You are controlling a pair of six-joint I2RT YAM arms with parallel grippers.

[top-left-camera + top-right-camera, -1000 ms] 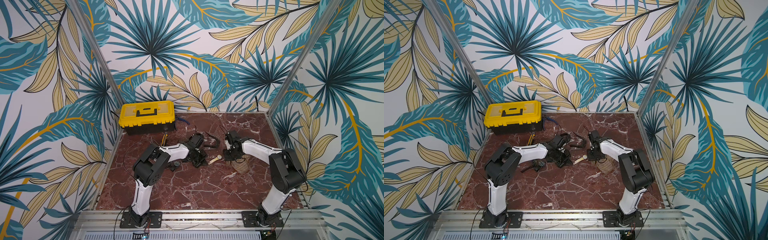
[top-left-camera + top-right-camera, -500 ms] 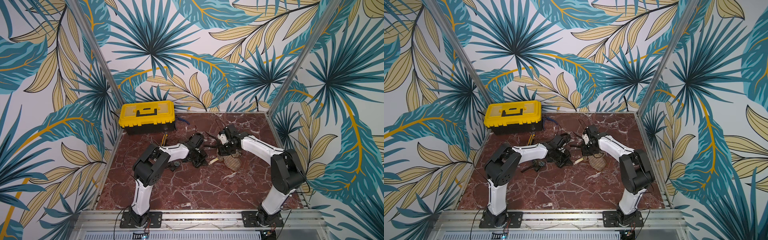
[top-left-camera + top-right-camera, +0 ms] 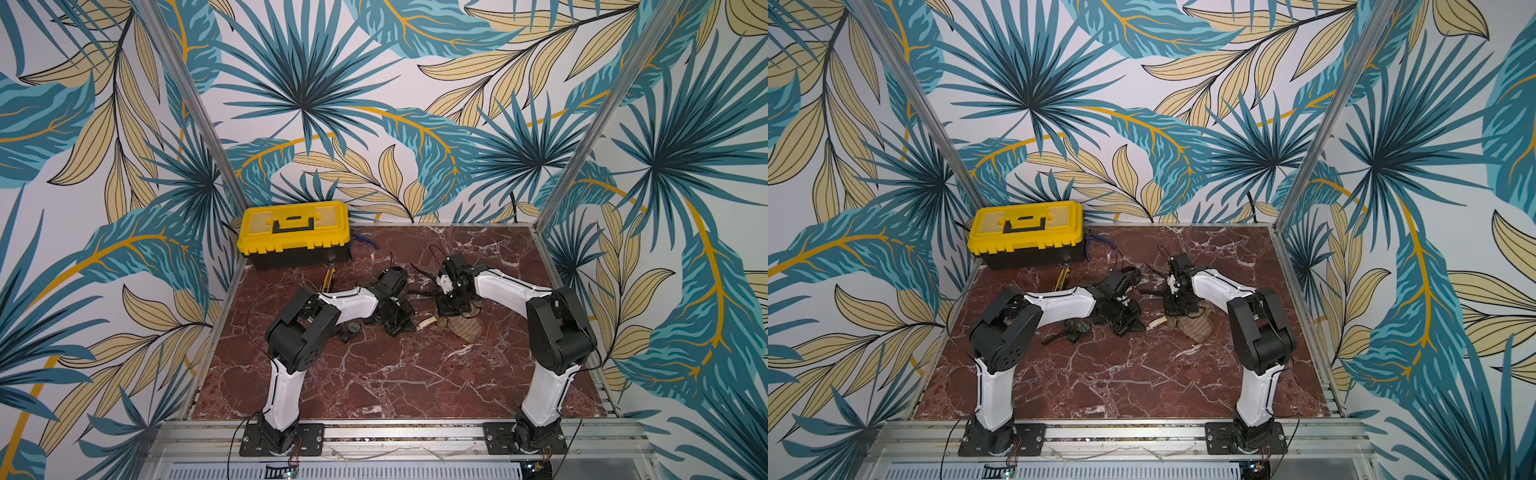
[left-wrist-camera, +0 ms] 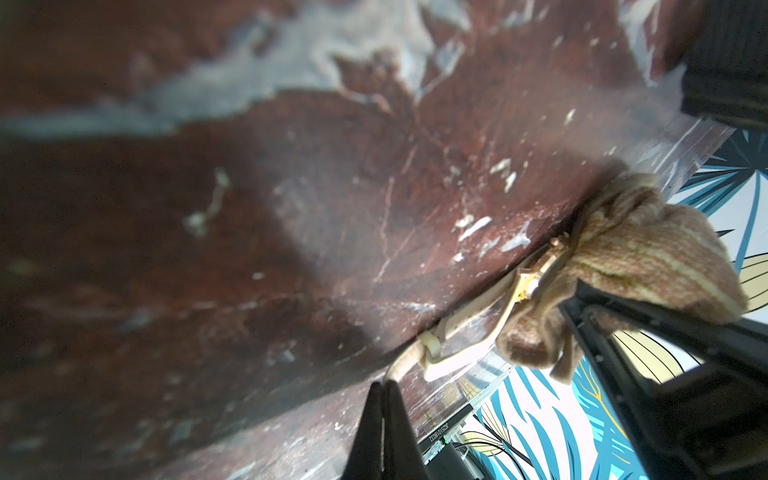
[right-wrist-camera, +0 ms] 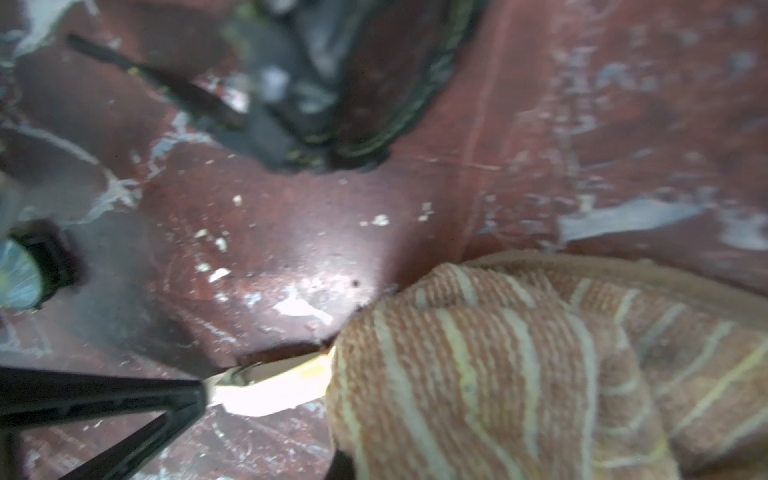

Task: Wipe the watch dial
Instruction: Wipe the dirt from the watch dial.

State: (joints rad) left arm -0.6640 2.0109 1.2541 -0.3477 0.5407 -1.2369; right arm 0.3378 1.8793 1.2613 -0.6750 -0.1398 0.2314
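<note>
Near the middle of the red marble table [image 3: 374, 374], a little toward its far edge, both arms meet over the watch [image 3: 428, 322]. It lies flat on the table and, in both top views, only its cream strap [image 3: 1156, 323] shows.

The left gripper [image 3: 401, 326] sits low at the strap's free end. In the left wrist view its fingers [image 4: 376, 415] are pressed together with no gap, and the strap [image 4: 469, 353] runs right into their tips, so they are pinched on the strap end. The right wrist view shows the same meeting, black tip against cream strap [image 5: 270, 390].

The right gripper [image 3: 451, 307] comes in from the right edge side, pointing down, clamped on a bunched brown cloth [image 3: 467, 326] with pale stripes. The cloth lies over the watch's case end and trails off toward the right edge. A sliver of gold case [image 4: 536, 274] peeks from under it in the left wrist view, but the dial itself is hidden, covered by the cloth [image 4: 623, 257].

A dark watch [image 3: 353, 327] lies under the left forearm, left of the grippers and apart from them. A yellow toolbox [image 3: 293, 228] stands shut in the far left corner, with a yellow-handled knife [image 3: 329, 279] just in front of it.
</note>
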